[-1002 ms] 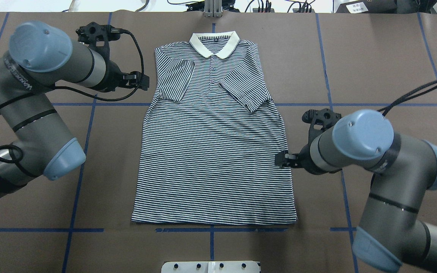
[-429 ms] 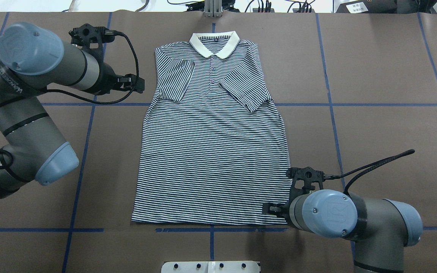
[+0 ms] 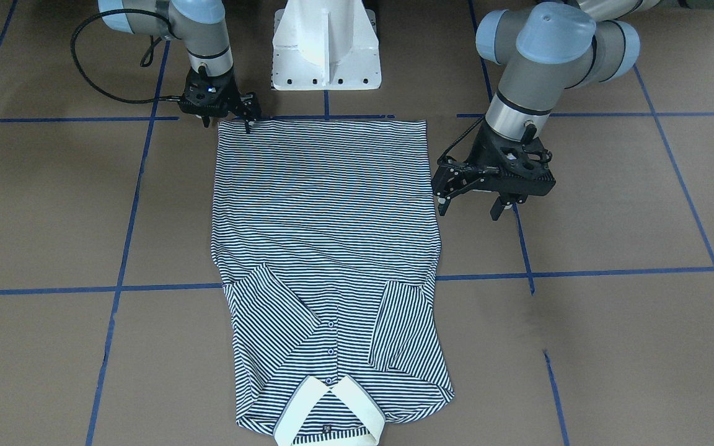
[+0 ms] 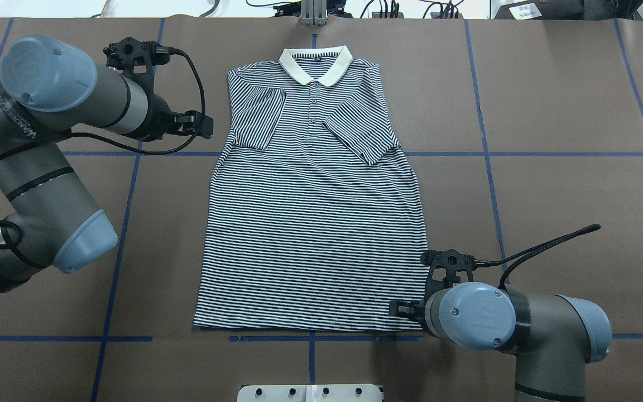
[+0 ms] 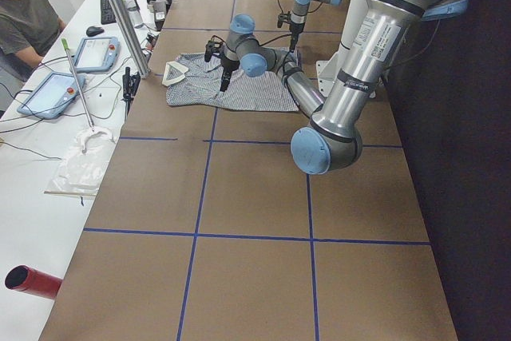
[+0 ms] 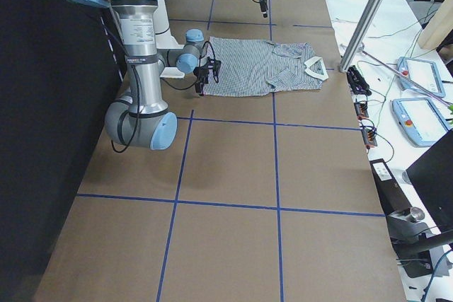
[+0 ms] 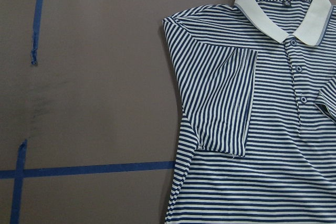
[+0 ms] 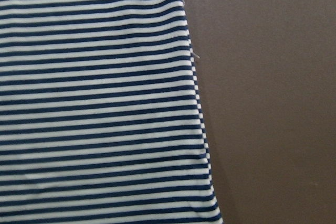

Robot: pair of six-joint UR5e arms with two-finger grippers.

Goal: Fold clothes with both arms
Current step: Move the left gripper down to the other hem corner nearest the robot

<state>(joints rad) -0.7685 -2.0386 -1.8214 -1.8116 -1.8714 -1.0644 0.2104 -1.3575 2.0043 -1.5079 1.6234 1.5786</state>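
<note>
The clothes are one navy-and-white striped polo shirt [image 4: 310, 223] lying flat on the brown table, cream collar [image 4: 315, 61] at the far side and both sleeves folded in over the chest. My left gripper [image 4: 205, 124] hovers open just left of the shirt's left sleeve, apart from the cloth; in the front-facing view the left gripper [image 3: 467, 207] shows spread fingers. My right gripper [image 4: 398, 309] stands at the near right hem corner; the same right gripper [image 3: 227, 122] looks open, with one fingertip at the hem edge. The right wrist view shows the shirt's side edge [image 8: 197, 103], with no fingers in view.
The white pedestal base [image 3: 326, 49] stands just in front of the hem. Blue tape lines [image 4: 132, 153] grid the brown table. A metal post [image 4: 313, 14] rises beyond the collar. A side bench with tablets [image 5: 52, 89] and a seated person [image 5: 24, 13] runs along the far edge.
My right arm has swung from the middle of the shirt's right side down to the near hem corner. My left gripper has drawn back slightly to the left.
</note>
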